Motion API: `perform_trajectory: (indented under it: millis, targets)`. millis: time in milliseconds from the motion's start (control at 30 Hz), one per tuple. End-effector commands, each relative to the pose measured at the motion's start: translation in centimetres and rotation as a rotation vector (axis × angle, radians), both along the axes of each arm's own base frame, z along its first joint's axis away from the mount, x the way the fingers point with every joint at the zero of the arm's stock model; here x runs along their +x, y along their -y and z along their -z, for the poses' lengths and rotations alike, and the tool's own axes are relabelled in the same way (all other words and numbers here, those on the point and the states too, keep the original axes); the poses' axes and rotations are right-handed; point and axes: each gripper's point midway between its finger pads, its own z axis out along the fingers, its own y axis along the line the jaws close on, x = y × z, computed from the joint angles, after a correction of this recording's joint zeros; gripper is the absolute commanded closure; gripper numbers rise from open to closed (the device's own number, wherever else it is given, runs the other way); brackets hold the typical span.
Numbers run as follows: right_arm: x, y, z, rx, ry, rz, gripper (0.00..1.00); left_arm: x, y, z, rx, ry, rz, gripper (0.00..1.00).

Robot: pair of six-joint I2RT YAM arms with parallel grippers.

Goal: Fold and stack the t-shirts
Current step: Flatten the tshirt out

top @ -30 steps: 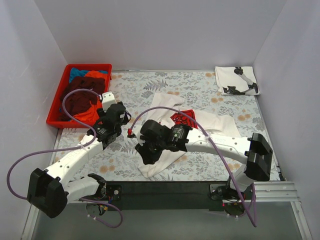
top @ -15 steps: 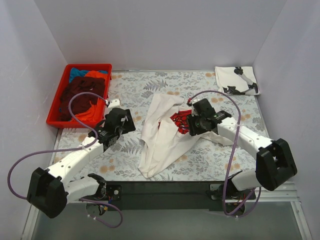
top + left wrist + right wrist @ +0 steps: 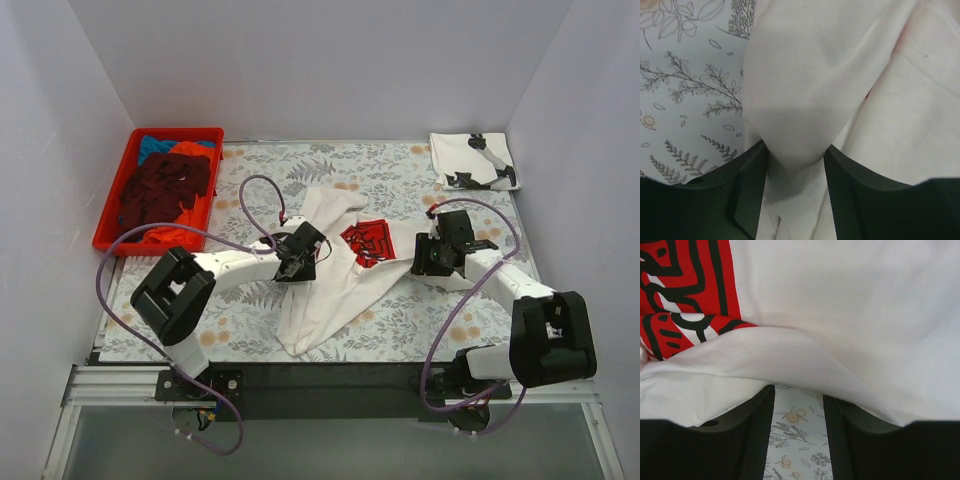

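A white t-shirt [image 3: 330, 290] with a red print [image 3: 367, 240] lies crumpled in the middle of the floral table. My left gripper [image 3: 297, 262] is at its left edge. In the left wrist view the gripper [image 3: 795, 150] is open with a soft fold of the white shirt [image 3: 805, 75] bulging between its fingers [image 3: 752, 175]. My right gripper [image 3: 428, 258] is at the shirt's right edge. In the right wrist view it [image 3: 798, 390] is open, bare table between the fingers [image 3: 757, 430], and the shirt's hem [image 3: 850, 300] and red print [image 3: 685, 290] lie just ahead.
A folded white t-shirt with black print [image 3: 472, 160] lies at the back right corner. A red crate [image 3: 112, 212] at the back left holds maroon [image 3: 165, 185], orange [image 3: 165, 233] and blue [image 3: 155, 146] shirts. White walls close in the table on three sides.
My left gripper moved right from bare table onto the shirt's left edge. My right gripper moved right, from over the shirt to its right edge, and the shirt lies about as wide as before.
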Motion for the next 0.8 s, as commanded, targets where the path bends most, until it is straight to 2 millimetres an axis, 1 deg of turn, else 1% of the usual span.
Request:
perform_trajectory:
  millis: [0,33,67,100,133,167,200,233,267,300,333,367,400,433,467,500,533,567,600,633,667,700,733,767]
  targets:
    - [0.6,-1.6,0.9,0.085,0.004,-0.021,0.50,1.8,-2.6,0.8,0.139,0.033,-0.098,0.55]
    - [0.8,-1.8,1.1,0.095,0.009,-0.025,0.51,2.3,-3.9,1.2,0.164,0.012,-0.129,0.63]
    - [0.9,-1.8,1.4,0.097,0.003,-0.027,0.51,2.8,-4.5,1.5,0.174,0.005,-0.145,0.67]
    - [0.9,-2.0,1.9,0.101,-0.014,-0.029,0.50,3.6,-6.1,2.0,0.192,-0.008,-0.188,0.70]
    - [1.2,-2.1,2.0,0.105,-0.015,-0.031,0.51,4.1,-7.0,2.2,0.206,-0.013,-0.204,0.76]
    - [1.9,-2.3,1.8,0.112,-0.005,-0.035,0.51,4.9,-7.6,1.9,0.208,-0.007,-0.221,0.79]
    - [2.0,-2.7,2.3,0.124,-0.024,-0.044,0.51,5.5,-8.5,2.2,0.226,-0.011,-0.240,0.81]
    - [2.3,-3.0,2.4,0.131,-0.028,-0.050,0.51,6.6,-10.1,1.9,0.235,-0.010,-0.283,0.83]
    - [3.5,-3.6,1.7,0.142,0.000,-0.062,0.51,7.3,-10.8,1.6,0.254,-0.003,-0.288,0.84]
    - [3.8,-4.0,2.1,0.147,-0.014,-0.074,0.52,8.8,-11.1,0.6,0.253,0.024,-0.307,0.84]
    - [4.5,-4.4,1.9,0.149,-0.003,-0.086,0.52,9.6,-12.4,0.2,0.275,0.032,-0.335,0.84]
    - [4.8,-5.0,1.7,0.141,0.004,-0.113,0.52,10.3,-12.8,-0.4,0.285,0.044,-0.342,0.84]
    - [5.7,-5.7,1.3,0.141,0.014,-0.131,0.52,11.5,-12.8,-1.7,0.286,0.075,-0.337,0.79]
    - [5.7,-6.1,1.0,0.140,0.011,-0.147,0.52,11.9,-13.2,-2.6,0.309,0.093,-0.343,0.75]
    - [5.6,-7.0,0.6,0.137,0.016,-0.184,0.53,12.2,-13.1,-3.4,0.307,0.105,-0.336,0.72]
    - [5.2,-7.2,0.3,0.117,0.010,-0.195,0.53,12.6,-12.9,-4.6,0.295,0.125,-0.329,0.63]
    - [4.9,-7.5,0.1,0.100,0.015,-0.208,0.53,12.5,-12.5,-5.2,0.281,0.132,-0.316,0.59]
    - [4.3,-8.0,-0.7,0.087,0.036,-0.231,0.52,12.4,-12.1,-7.0,0.252,0.165,-0.310,0.55]
    - [2.5,-7.4,-1.3,0.050,0.056,-0.227,0.51,11.1,-10.7,-9.7,0.270,0.243,-0.270,0.41]
    - [1.8,-7.3,-0.6,0.044,0.034,-0.231,0.50,10.6,-10.0,-9.7,0.282,0.244,-0.254,0.39]
    - [1.4,-6.9,-1.6,0.042,0.062,-0.224,0.49,9.7,-8.1,-10.7,0.269,0.270,-0.210,0.38]
    - [1.0,-6.6,-1.7,0.037,0.067,-0.220,0.48,9.6,-8.4,-10.9,0.274,0.277,-0.219,0.37]
    - [0.0,-6.0,-1.3,0.022,0.053,-0.214,0.48,8.7,-6.4,-11.0,0.274,0.290,-0.168,0.38]
    - [-0.3,-5.8,-2.3,0.025,0.088,-0.209,0.47,8.4,-5.7,-11.1,0.293,0.306,-0.151,0.37]
